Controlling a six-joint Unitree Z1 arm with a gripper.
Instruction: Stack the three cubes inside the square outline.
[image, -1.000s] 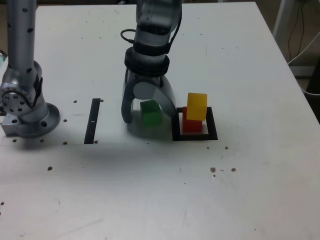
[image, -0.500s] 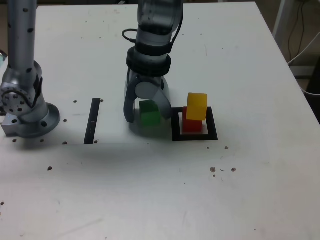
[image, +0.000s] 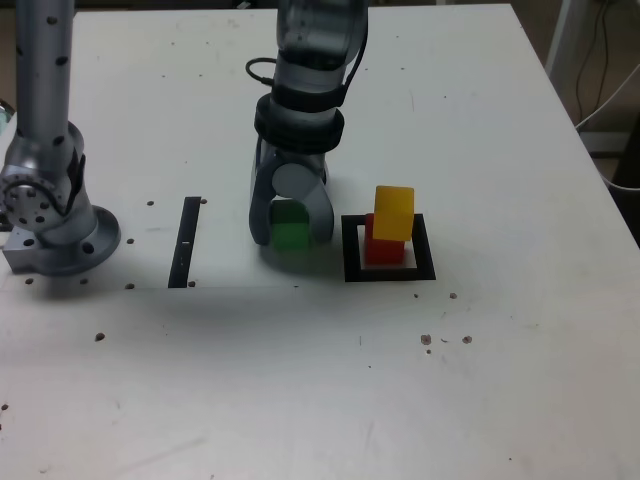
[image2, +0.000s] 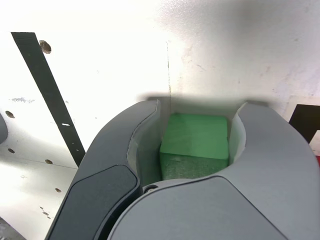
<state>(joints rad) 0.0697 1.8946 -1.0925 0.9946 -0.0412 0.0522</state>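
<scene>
matt green cube (image2: 196, 137) (grainy side), smooth gripper (image2: 195, 145)

No text, label, brand, number or sign can be read in either view. The faces of the green cube (image: 291, 230) between the gripper (image: 291, 228) fingers are plain, and so are the yellow cube (image: 394, 213) and red cube (image: 378, 246) just beside the gripper on the exterior view's right.

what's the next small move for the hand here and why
Probably finish closing, then lift. The hand straddles the green cube on the table; the wrist view shows a slight gap on one side. The yellow cube already sits on the red cube inside the square outline.
</scene>
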